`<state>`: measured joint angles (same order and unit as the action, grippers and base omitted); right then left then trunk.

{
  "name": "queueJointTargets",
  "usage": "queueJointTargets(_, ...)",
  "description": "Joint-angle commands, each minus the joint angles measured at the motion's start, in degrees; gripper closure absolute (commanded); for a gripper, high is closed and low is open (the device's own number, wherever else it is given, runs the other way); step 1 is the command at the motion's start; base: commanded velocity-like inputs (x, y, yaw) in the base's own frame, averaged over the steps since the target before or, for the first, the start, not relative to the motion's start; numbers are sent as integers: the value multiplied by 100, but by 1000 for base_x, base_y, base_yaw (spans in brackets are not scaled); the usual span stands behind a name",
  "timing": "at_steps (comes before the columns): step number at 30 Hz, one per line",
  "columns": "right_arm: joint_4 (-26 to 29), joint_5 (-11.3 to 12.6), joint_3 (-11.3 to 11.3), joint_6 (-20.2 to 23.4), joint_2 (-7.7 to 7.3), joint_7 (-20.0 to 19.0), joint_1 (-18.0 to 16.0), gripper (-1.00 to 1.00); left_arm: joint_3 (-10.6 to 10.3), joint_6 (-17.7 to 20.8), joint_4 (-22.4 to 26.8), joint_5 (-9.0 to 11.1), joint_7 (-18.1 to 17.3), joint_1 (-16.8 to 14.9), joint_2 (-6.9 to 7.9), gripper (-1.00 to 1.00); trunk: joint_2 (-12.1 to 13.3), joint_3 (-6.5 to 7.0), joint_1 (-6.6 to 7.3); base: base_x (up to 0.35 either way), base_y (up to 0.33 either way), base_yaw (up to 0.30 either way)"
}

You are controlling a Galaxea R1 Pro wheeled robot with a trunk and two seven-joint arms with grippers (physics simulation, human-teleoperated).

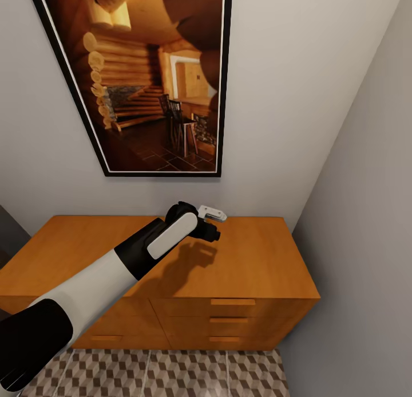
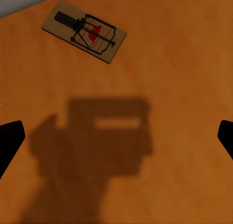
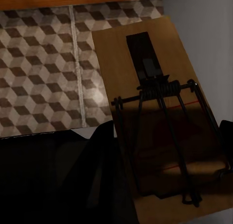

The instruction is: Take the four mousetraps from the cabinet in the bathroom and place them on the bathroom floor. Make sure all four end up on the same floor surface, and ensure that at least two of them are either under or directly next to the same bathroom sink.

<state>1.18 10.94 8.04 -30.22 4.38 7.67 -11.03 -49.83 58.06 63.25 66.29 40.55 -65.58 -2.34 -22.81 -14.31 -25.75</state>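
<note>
A narrow corner of pale grey walls (image 1: 320, 87) closes in around the scene, with a large black-framed picture of a log-cabin interior (image 1: 154, 76) hanging on the back wall. Below it stands the cabinet (image 1: 263, 271), a wide orange-brown chest pushed against the wall, its drawer fronts with slim bar handles (image 1: 232, 301) facing the camera, and its flat top serving as a tabletop. At its foot runs the bathroom floor (image 1: 189, 374), tiled in a brown, beige and white cube pattern. The left arm (image 1: 103, 276), white and black, reaches out over the cabinet top and throws a dark shadow (image 1: 186, 268) on the wood. Its left hand (image 1: 210, 215) hovers above the top; in the left wrist view the two dark fingertips (image 2: 9, 141) stand wide apart at the picture's edges with nothing between them, so it is released. A mousetrap (image 2: 83, 31) lies flat on the cabinet top, apart from the hand, near the wall edge. In the right wrist view a second mousetrap (image 3: 160, 122) sits very close to the camera over the tiled floor (image 3: 43, 64); whether the right hand is clenched on it I cannot tell.
</note>
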Motion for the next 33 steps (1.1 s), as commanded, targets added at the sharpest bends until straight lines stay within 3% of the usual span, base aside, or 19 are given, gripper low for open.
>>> queueJointTargets(1,-4,56,50,-19,2,16,-4,100,-9,3,4,58,60,-8,2,-100,-11,-11,-3,0,0,0)
queueJointTargets(33,-4,56,49,-21,12,7,-4,100,-9,3,-91,59,58,-7,5,-100,-11,-11,-3,0,0,0)
